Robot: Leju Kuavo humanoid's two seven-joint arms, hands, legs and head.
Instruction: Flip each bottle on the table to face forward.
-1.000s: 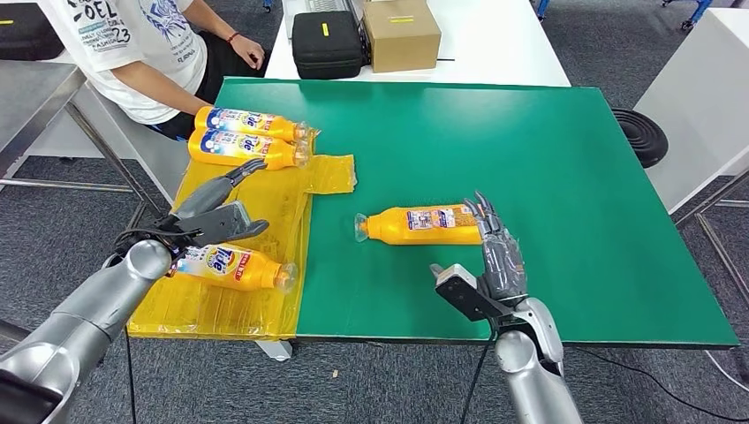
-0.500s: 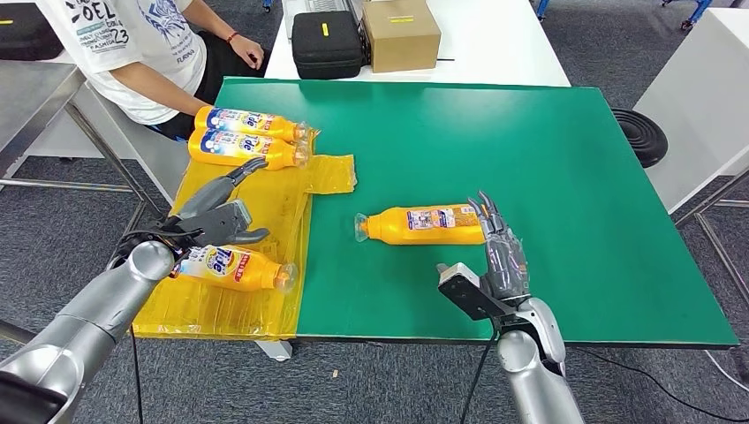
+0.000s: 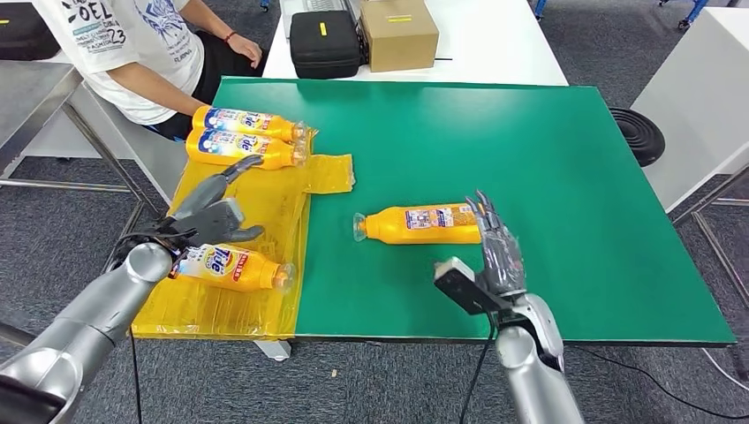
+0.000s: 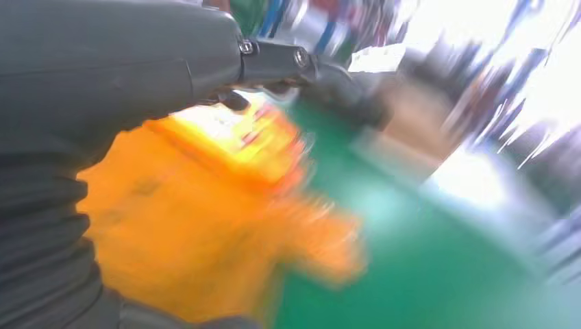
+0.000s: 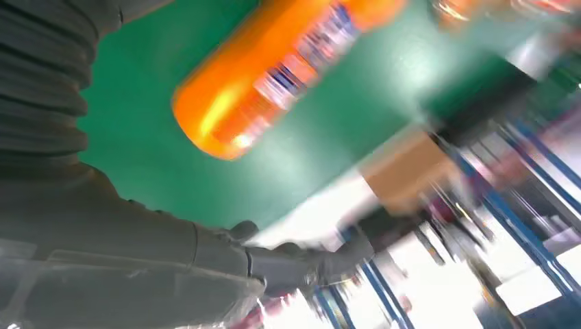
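Green worktop [image 3: 548,159] takes up most of the head view, with a yellow plastic sheet [image 3: 256,221] draped over its left edge. One orange bottle [image 3: 417,224] lies on its side mid-frame on the green, cap end pointing left. The right hand [image 3: 496,252] hovers above the bottle's base end, fingers spread and straight, holding nothing. Lower left, another bottle [image 3: 231,268] lies on the yellow sheet, and the left hand [image 3: 210,209] hovers just above it with fingers loosely apart, also not gripping anything. Two more bottles [image 3: 247,135] lie side by side at the upper left of the sheet, near a seated person [image 3: 146,53]. Both wrist views are blurry.
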